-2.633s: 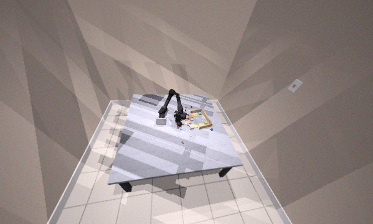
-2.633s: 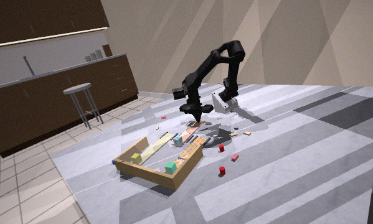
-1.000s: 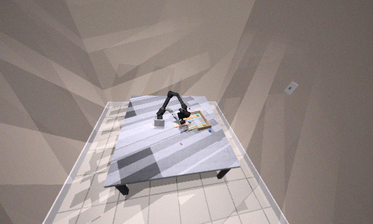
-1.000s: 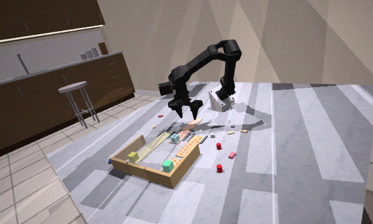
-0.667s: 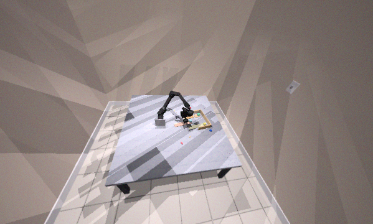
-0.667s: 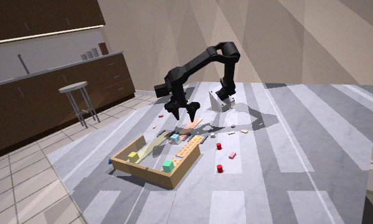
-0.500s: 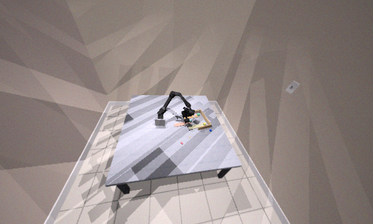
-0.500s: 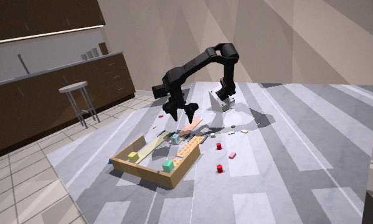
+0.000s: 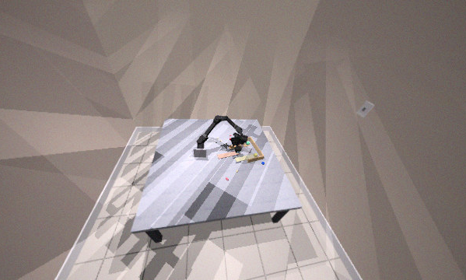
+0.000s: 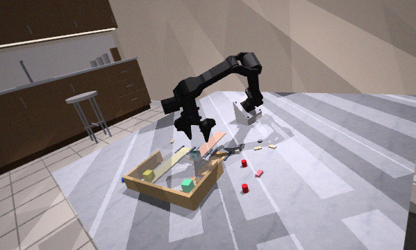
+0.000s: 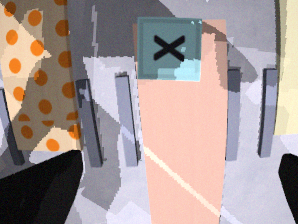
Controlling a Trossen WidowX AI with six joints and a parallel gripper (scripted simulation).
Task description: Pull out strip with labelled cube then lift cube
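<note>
The pink strip [image 9: 227, 155] [image 10: 212, 142] [image 11: 182, 120] lies between low grey guide rails, extending from the wooden frame's open side towards the arm's base. The teal cube [image 10: 195, 155] [image 11: 170, 49], marked with a black X, sits on its far end, left of its centre line in the wrist view. A dotted orange strip [image 10: 211, 167] [image 11: 45, 85] and a pale yellow strip [image 9: 240, 159] [image 10: 173, 161] [image 11: 287, 75] lie on either side. My gripper [image 10: 198, 139] [image 11: 185, 164] is open and empty above the pink strip, on the base side of the cube.
The wooden frame [image 9: 257, 148] [image 10: 155, 189] stands around the strips' far ends. A yellow cube [image 9: 255, 155] [image 10: 148, 175] and a green cube [image 9: 247, 143] [image 10: 187, 185] are inside it. Red cylinders [image 10: 244, 163] [image 10: 245, 188] and a pink block [image 10: 259, 173] lie outside.
</note>
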